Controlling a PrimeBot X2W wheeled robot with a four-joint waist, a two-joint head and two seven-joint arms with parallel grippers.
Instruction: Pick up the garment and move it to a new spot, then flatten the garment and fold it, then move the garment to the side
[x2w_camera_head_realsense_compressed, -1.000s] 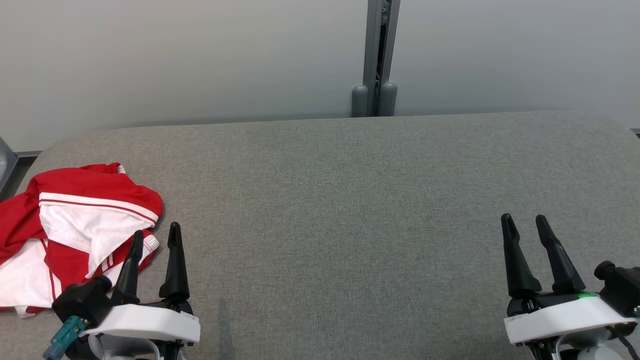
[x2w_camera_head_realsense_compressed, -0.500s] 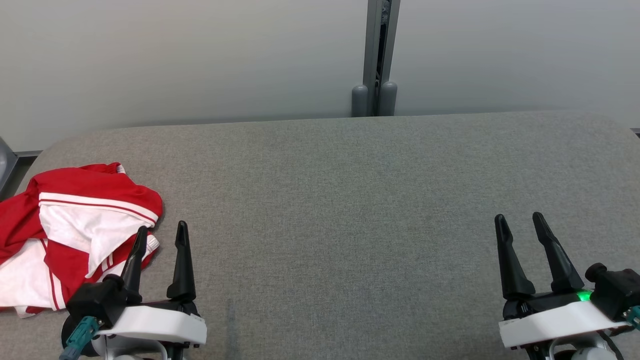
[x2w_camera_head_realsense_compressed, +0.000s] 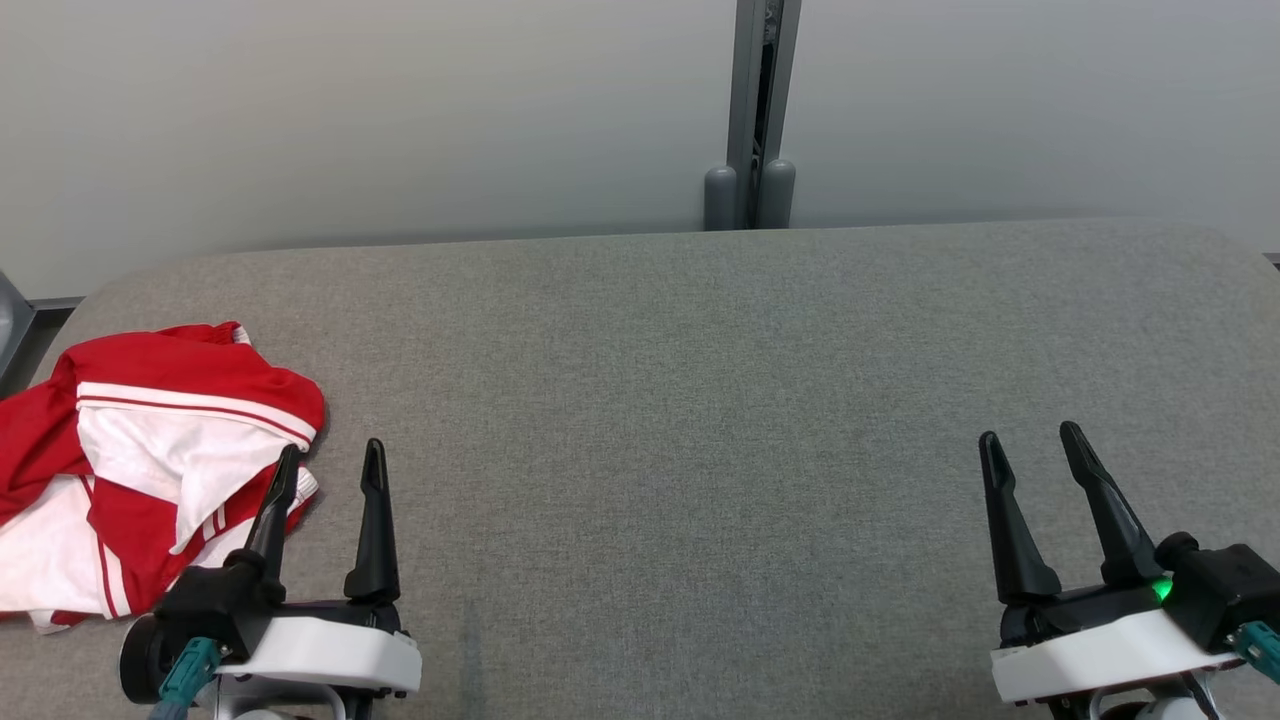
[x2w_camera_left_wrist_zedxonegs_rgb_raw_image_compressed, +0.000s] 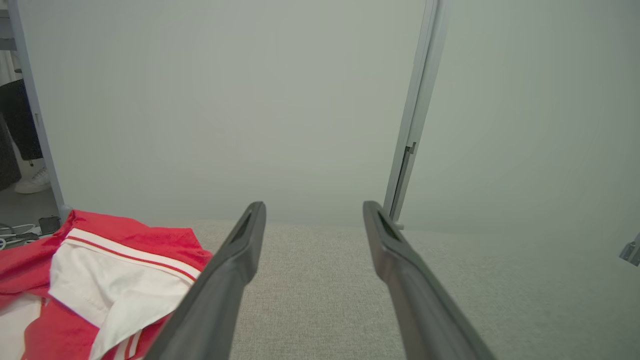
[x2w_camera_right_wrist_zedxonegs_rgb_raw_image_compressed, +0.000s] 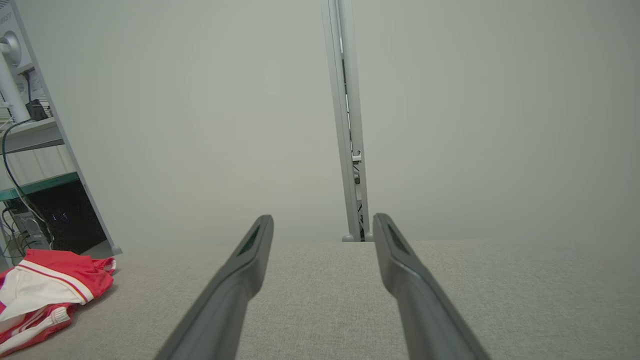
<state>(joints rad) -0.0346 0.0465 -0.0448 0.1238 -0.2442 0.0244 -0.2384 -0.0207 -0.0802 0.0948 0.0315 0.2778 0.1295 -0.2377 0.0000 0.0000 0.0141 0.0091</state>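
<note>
The left pincer has slid a little toward the middle since a second ago. The right pincer did much the same, moving a little inward. Both pincers are spread wide, and nothing is between their fingers.

The red and white garment has not moved. It lies in a crumpled heap at the left end of the grey tabletop, close to the edge. In the left wrist view the garment sits just to the left of the left finger. That finger crosses in front of the cloth's edge (I cannot tell if it touches). In the right wrist view the garment is far off to the left.

So no part of the job is done yet. The pincers look like they are just getting ready, I think. The first step is to pick up the garment, and the left pincer is the near one for that. It would need to go left and down onto the cloth. The middle of the tabletop is a good new spot to spread it flat.
</note>
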